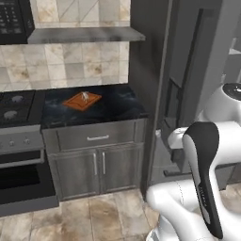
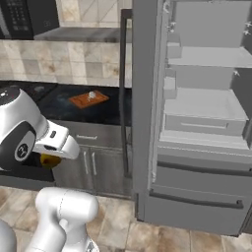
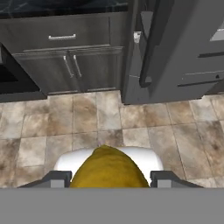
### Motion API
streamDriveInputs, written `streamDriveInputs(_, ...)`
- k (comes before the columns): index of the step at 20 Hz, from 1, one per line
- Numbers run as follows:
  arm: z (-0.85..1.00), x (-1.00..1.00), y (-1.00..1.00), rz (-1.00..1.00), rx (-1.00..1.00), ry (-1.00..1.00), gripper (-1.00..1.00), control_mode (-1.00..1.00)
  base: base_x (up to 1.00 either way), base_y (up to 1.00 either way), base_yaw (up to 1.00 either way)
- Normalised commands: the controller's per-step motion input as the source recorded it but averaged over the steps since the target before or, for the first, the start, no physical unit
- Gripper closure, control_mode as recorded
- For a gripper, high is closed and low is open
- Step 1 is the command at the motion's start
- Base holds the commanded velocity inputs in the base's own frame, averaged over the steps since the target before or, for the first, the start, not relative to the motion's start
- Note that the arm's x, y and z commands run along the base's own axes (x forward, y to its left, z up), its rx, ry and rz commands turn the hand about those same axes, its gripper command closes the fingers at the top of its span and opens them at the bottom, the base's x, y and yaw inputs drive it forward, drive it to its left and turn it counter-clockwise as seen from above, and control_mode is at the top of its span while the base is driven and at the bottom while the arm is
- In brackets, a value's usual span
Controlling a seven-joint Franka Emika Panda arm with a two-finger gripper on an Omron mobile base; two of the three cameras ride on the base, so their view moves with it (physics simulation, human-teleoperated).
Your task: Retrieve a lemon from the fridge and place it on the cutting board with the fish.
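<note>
The lemon (image 3: 108, 168) is sitting between the two dark finger tips of the claw (image 3: 109, 178), which is gripping it on both sides; in the hand view its dull-yellow bulge is filling the gap between the tips, and in the right base view a sliver of yellow (image 2: 50, 160) is peeking out under the white hand. The claw is pointing down toward the tan stone floor tiles (image 3: 100, 118), which are lying well beyond its tips. Farther out past the tips, the grey base cabinets (image 3: 65, 57) with small silver handles are standing to one side and the fridge (image 3: 183, 57) to the other, its near door with the long dark handle (image 3: 151, 48) swinging open. In the right base view the fridge interior (image 2: 206, 98) is showing pale grey shelves and lower drawers, well apart from the claw. Up on the dark counter (image 1: 113, 106), well above and away from the claw, the cutting board (image 1: 83, 100) is lying flat with the fish (image 1: 85, 95) resting on it. A stove (image 1: 16, 106) is standing beside that counter, with a microwave (image 1: 14, 21) hanging above it.
</note>
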Motion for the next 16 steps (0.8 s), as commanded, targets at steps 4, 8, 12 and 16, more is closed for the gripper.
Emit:
streamDriveInputs(4,0.0,0.0,0.0,0.0,0.0,0.0,1.0,1.0,0.14,0.7,0.0)
streamDriveInputs(8,0.0,0.0,0.0,0.0,0.0,0.0,1.0,1.0,0.3,0.66,0.0)
streamDriveInputs(12,0.0,0.0,0.0,0.0,0.0,0.0,1.0,1.0,0.55,0.6,0.0)
streamDriveInputs(16,0.0,0.0,0.0,0.0,0.0,0.0,1.0,1.0,0.65,0.44,-0.02)
